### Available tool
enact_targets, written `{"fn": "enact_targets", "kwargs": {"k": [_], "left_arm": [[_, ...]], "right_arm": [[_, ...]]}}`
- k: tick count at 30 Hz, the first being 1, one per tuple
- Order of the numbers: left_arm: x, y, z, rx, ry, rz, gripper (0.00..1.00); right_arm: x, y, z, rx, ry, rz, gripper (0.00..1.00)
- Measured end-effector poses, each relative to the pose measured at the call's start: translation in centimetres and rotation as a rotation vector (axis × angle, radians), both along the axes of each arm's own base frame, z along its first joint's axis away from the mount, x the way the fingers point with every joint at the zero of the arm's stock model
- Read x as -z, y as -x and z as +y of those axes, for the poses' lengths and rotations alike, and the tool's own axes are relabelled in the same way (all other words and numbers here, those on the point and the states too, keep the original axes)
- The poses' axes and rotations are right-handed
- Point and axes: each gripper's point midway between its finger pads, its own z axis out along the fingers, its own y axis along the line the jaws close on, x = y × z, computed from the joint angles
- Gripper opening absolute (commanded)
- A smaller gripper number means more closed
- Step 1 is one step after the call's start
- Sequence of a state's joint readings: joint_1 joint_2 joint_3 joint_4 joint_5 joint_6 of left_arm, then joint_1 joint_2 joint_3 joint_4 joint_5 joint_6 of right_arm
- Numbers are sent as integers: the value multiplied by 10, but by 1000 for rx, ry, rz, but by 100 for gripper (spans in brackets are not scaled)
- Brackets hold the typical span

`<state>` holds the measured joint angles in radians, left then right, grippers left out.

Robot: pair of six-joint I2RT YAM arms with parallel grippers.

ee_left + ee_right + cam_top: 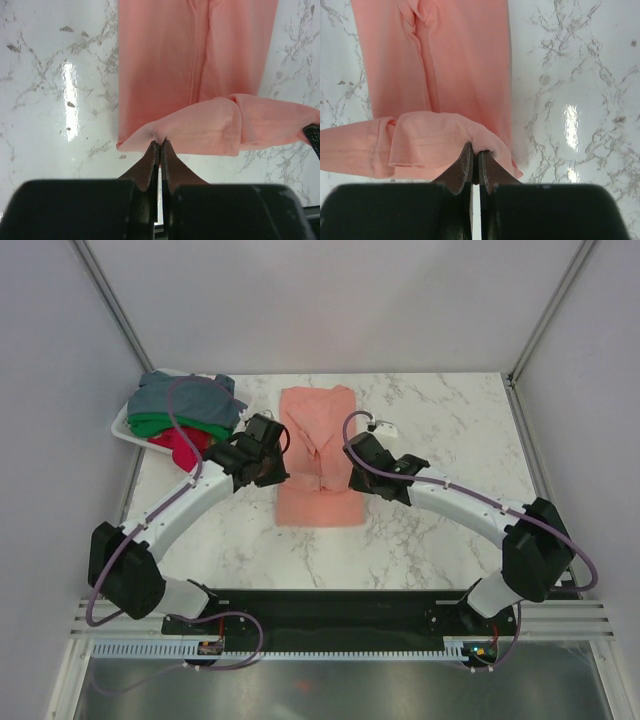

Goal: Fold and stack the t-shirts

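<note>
A salmon-pink t-shirt (318,430) lies lengthwise in the middle of the marble table, folded into a narrow strip. My left gripper (160,144) is shut on its near hem at the left corner, and my right gripper (476,149) is shut on the same hem at the right corner. The hem (210,125) is lifted and curled over the cloth that lies flat (450,55). In the top view both grippers (275,465) (352,478) hang over the strip's middle. Grey-blue (175,392), green (170,423) and red (180,445) t-shirts are piled at the far left.
The piled shirts sit in a white mesh basket (122,430) at the table's far-left corner. Nothing lies on the table right of the pink shirt. Grey walls close the table in on three sides.
</note>
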<state>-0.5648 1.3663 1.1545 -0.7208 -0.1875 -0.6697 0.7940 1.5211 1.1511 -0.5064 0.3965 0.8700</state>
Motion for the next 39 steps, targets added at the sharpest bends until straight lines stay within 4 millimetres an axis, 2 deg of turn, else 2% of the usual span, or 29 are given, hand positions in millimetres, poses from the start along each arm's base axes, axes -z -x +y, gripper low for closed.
{"fn": "enact_targets", "kwargs": {"k": [4,11,16,21,22,24,25,26,27,28,29,30,32,35,37,39], "left_arm": [[7,-25,0,-3,-5,18,2],[24,-56,10,-29,1,63,2],[45,-73,13,-36,-7,116,4],[73,-93,13,-47,-11,177,8],[77,-96,13,-49,-13,183,8],[86,-102,14,-55,-16,206,11],[88,-109,15,-60,-17,210,22],[89,-116,17,-63,-17,216,34],[88,-124,19,-64,-15,217,53],[85,-134,22,-65,-13,212,65],[80,-145,26,-74,-7,201,72],[73,-154,31,-83,-2,197,80],[50,-175,39,-98,12,149,83],[2,-196,50,-117,37,50,84],[-27,-193,50,-112,52,-5,82],[-48,-177,45,-93,65,-45,81]], "right_arm": [[9,-18,1,-19,9,22,0],[25,-46,1,-41,6,56,0],[41,-65,2,-56,5,81,0],[69,-82,0,-69,19,135,1],[75,-87,-1,-70,22,147,9],[84,-95,-2,-72,21,166,17],[87,-101,-2,-73,16,173,28],[89,-108,-2,-74,10,175,57],[89,-116,-2,-75,-1,174,65],[87,-124,-3,-83,-6,174,70],[82,-135,-4,-85,-18,162,80],[75,-147,-6,-83,-32,149,82],[53,-170,-16,-72,-60,103,85],[9,-199,-41,-37,-110,5,86],[-17,-198,-63,-14,-128,-39,80],[-36,-180,-73,-19,-160,-81,70]]}}
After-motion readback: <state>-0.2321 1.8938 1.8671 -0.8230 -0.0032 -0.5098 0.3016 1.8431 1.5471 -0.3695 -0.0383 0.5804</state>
